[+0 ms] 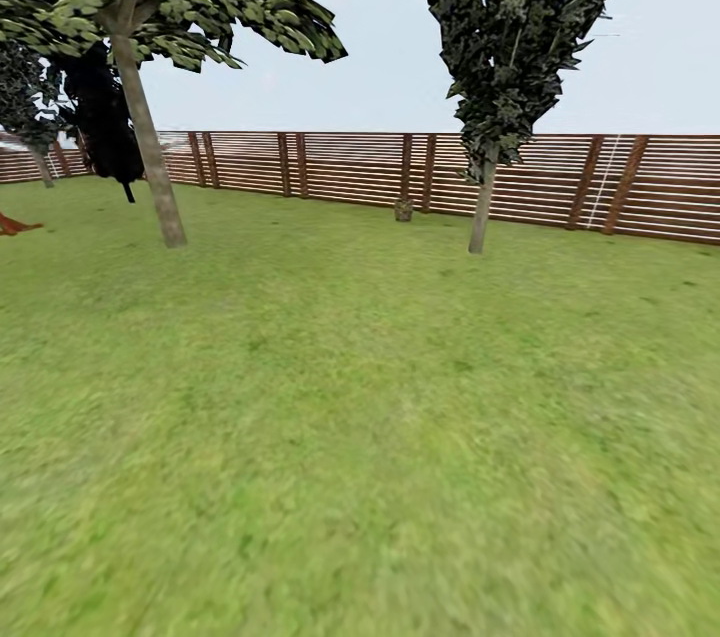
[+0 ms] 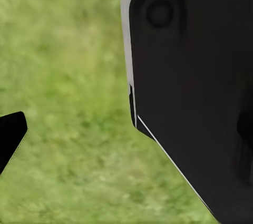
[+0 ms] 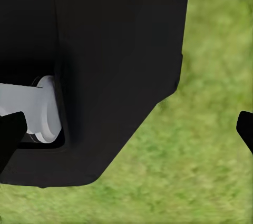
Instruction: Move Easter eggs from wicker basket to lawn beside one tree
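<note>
Lawn lies right under the robot, blurred green grass below both wrists. On the right gripper, one dark fingertip sits at one edge of its wrist view and the other at the opposite edge, so the fingers stand wide apart with only grass between them, beside a black body panel. On the left gripper, one dark fingertip shows over the grass; the other side is lost against a black panel, so I cannot tell how it is set.

Farther out the grass runs bare and flat. Toward the far side stand two pale-trunked trees: the left tree with broad foliage, the right tree narrower. Behind the left one is a black cypress-like tree, and a red shape shows at the left edge. A small brownish object, too small to identify, sits against the slatted wooden fence that closes the garden.
</note>
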You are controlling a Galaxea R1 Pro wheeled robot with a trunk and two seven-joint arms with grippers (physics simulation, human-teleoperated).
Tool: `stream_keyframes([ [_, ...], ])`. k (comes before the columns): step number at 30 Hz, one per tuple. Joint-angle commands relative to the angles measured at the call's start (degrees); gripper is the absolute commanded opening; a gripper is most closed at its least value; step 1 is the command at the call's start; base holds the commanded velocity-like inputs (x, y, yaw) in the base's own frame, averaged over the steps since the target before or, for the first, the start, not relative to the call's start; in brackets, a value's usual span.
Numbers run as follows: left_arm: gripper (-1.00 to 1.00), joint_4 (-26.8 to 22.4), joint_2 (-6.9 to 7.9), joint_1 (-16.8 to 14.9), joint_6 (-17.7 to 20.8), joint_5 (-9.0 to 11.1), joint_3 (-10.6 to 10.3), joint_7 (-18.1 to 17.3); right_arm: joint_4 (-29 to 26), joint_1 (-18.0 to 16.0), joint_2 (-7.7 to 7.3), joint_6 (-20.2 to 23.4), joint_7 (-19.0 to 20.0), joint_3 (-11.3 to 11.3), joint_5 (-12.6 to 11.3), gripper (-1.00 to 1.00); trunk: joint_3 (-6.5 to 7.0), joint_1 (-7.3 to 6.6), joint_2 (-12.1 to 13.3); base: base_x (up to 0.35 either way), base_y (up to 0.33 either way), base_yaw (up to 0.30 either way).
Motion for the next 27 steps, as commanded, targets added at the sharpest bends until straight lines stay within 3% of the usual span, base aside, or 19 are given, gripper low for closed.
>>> stream_keyframes([
  [1, 1.0, 0.0, 0.01, 0.0, -0.2, 0.0, -0.4, 0.0, 0.0, 0.0, 0.0, 0.0, 0.1, 0.0, 0.1, 1.0, -0.07, 0.04, -0.1, 0.225, 0.089, 0.0],
  [27, 1.0, 0.0, 0.01, 0.0, -0.2, -0.1, -0.4, 0.0, 0.0, 0.0, 0.01, 0.0, 0.1, 0.0, 0.1, 1.0, -0.07, 0.04, -0.1, 0.225, 0.089, 0.0],
])
